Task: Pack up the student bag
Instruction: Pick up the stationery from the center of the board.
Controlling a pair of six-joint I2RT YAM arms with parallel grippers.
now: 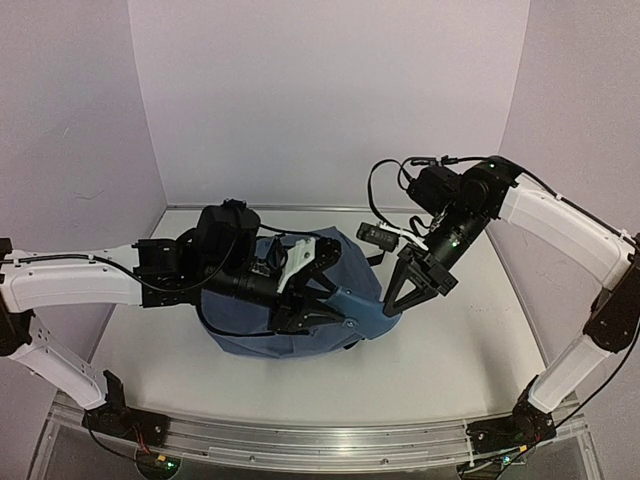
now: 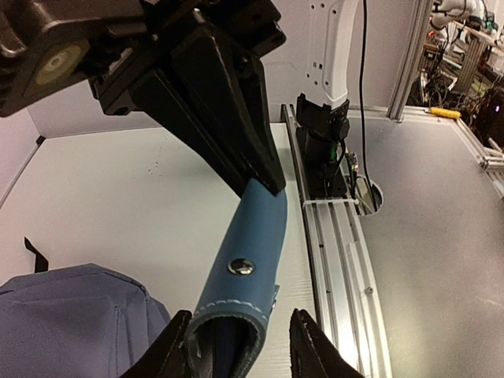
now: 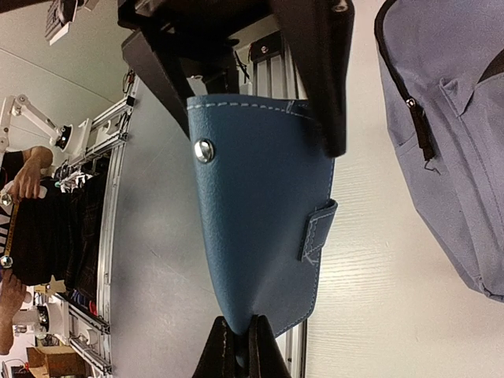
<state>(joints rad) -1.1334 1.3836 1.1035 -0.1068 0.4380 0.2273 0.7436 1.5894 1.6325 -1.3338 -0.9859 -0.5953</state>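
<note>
Left claw (image 2: pixel 240 346) straddles the blue case (image 2: pixel 244 244), grip unclear tbh, so clamp it square before the right claw (image 3: pixel 238 342) pinching the far end lets go.

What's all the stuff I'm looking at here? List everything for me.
student bag: one, slate-blue, lying mid-table
case: one, brighter blue with white stitching and a metal snap, held beside the bag between both tools
table: one, white, under everything
rail: one, silver, along the near table edge
arms: two, white, one reaching in from each side
left tool: one, black, astride one end of the case
right tool: one, black, pinched shut on the case's other end
</note>
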